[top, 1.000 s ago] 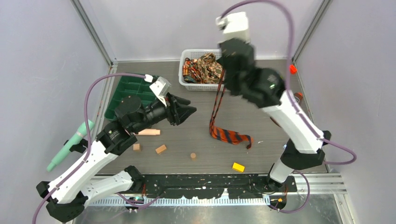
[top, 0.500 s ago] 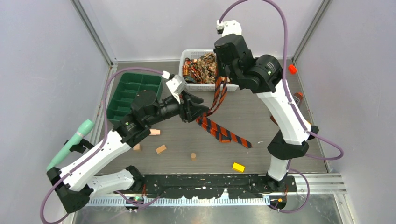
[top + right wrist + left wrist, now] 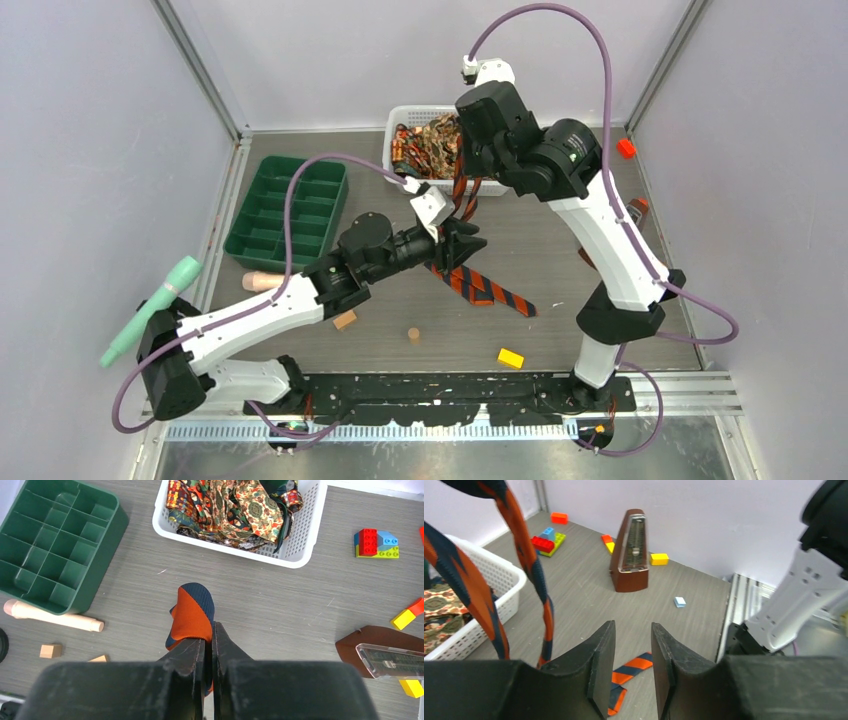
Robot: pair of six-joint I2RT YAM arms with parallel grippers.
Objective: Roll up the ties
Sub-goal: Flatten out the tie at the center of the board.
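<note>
**Striped Tie Held Above Grey Table**

The orange-and-navy striped tie [image 3: 489, 290] is seen pinched between the closed black fingers of the right gripper [image 3: 209, 642], with a rounded fold of its smooth woven fabric bulging past the fingertips. Two narrow strands are hung down from that grip. The wider end is laid flat on the grey wood-grain table [image 3: 455, 335], on the near side of the white plastic mesh basket [image 3: 300, 545]. Inside the basket, paisley ties [image 3: 250, 505] in brown and gold are heaped in a crumpled pile.

The left gripper [image 3: 632, 635] is held just beside the hanging strands, its matt, wedge-shaped jaws parted by a narrow gap, and nothing is caught between them. A green plastic tray [image 3: 285, 212], divided into square compartments, is set at the table's left, with a pale wooden rod [image 3: 262, 282] lying beside it. A brown, pyramid-shaped metronome [image 3: 630, 550] is stood upright further off, with bright toy bricks [image 3: 546, 539] scattered near it.
</note>
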